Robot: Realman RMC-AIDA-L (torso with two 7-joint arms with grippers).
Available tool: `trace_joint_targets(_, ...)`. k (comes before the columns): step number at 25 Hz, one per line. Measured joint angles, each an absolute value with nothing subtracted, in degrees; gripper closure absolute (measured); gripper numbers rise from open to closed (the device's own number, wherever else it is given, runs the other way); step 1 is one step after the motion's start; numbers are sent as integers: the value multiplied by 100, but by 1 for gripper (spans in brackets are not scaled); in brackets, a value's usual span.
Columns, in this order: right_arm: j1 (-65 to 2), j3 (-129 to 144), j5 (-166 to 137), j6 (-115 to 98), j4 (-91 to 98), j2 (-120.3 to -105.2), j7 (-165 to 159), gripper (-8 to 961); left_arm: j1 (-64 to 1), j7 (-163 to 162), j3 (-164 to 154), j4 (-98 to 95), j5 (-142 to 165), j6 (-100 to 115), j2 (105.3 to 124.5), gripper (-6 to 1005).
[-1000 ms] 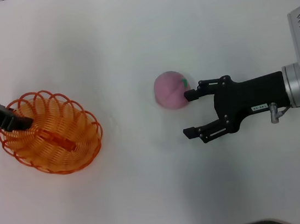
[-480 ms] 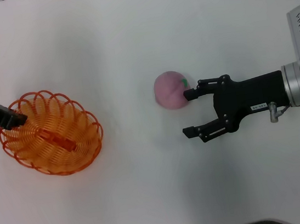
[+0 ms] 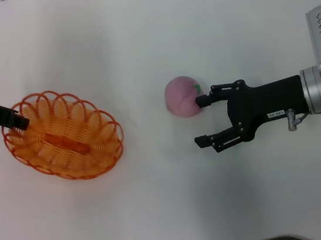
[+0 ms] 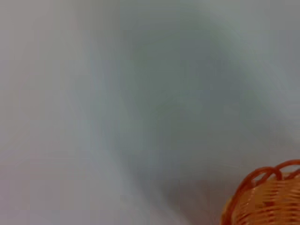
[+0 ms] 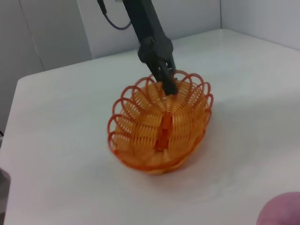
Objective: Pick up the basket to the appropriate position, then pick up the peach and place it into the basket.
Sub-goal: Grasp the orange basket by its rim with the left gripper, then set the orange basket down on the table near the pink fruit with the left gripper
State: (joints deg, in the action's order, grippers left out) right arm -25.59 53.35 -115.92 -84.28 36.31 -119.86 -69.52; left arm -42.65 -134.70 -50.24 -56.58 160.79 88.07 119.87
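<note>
the white table [image 3: 161, 214] carries the basket [image 3: 62, 136] out on the robot's left, well apart from the peach [image 3: 182, 96] near the middle. the left gripper [image 3: 19, 122] grips the basket's far-left rim, jaws together on the wire, so the basket-placing step looks in hand. the right gripper [image 3: 206, 120] waits with jaws apart, one fingertip touching the peach; next, i judge, it must shift to straddle the fruit before closing
</note>
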Motion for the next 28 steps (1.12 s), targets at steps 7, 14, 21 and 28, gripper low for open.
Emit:
trace_joint_targets(7,-2558,5335,-11592,-8463,3629,-11988,-6952,69,-4979,-13731,-3382,-4298,16047,9609,11334,912)
trace_joint_targets(14,-2557,5335,-11592,-8481,3629,-11989,-6952,72,-4939,-14073,-2897,-4148,15943,9797,11256,919)
trace_joint_targets(21,-2557,5335,-11576,-8482,3630,-11988,-6952,76,-4402,-14493,-2814,-4455,15338,9663,11713,917)
trace_joint_targets(28,-2587,5335,-11558,-8481,3630,-11994,-6986,79,-3909,-14613,-2921,-5170,14952,9517,12318,915)
